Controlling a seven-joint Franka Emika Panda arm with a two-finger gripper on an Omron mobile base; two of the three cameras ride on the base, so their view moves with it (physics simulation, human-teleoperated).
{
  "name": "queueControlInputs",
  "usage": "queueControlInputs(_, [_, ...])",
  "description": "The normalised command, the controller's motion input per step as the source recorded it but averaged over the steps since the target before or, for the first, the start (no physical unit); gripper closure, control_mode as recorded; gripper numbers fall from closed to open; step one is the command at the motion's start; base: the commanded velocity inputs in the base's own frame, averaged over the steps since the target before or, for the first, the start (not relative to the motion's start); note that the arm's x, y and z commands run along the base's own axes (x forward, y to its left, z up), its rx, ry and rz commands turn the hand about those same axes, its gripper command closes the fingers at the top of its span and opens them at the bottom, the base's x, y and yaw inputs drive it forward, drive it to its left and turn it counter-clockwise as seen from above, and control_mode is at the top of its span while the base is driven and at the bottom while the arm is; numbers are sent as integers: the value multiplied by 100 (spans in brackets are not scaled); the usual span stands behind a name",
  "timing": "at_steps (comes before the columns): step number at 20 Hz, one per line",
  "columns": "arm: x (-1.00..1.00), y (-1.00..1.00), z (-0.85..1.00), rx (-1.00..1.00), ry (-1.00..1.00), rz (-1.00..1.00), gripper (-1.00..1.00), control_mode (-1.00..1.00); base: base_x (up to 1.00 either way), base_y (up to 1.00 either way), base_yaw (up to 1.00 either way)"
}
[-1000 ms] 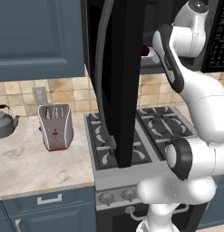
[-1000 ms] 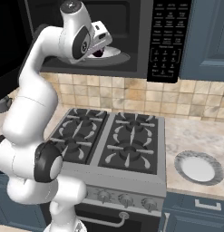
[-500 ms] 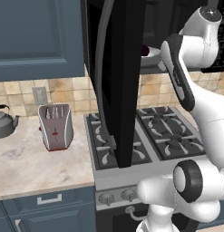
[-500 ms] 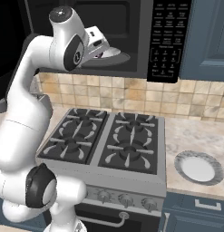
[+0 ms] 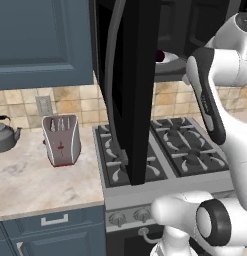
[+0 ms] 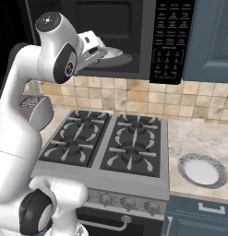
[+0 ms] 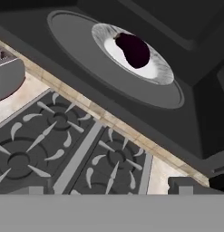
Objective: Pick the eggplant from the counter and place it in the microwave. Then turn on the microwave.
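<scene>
Tool (image 6: pixel 102 50) open, likely empty; dark purple rounded eggplant (image 7: pixel 133 49) on white plate (image 7: pixel 161 72) in microwave (image 6: pixel 134 18)

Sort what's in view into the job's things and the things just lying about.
Job:
eggplant, on the white plate inside
microwave, door open
claw, open, holding nothing

Lying about:
toaster
kettle
stove
counter plate

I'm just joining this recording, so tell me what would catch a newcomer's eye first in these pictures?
The microwave above the stove stands with its black door swung wide open. Inside, the dark purple eggplant lies on the white plate. The white arm reaches up in front of the opening, and another plate sits on the counter right of the stove.
</scene>
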Motion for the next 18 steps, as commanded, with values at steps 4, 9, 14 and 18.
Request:
queueControlInputs(4, [-53, 0, 0, 0, -10, -4, 100, -100, 0, 0, 0])
queueControlInputs(9, [-51, 0, 0, 0, -2, -5, 100, -100, 0, 0, 0])
queueControlInputs(14, [-47, 0, 0, 0, 0, -1, 100, -100, 0, 0, 0])
queueControlInputs(18, [-51, 0, 0, 0, 0, 0, 100, -100, 0, 0, 0])
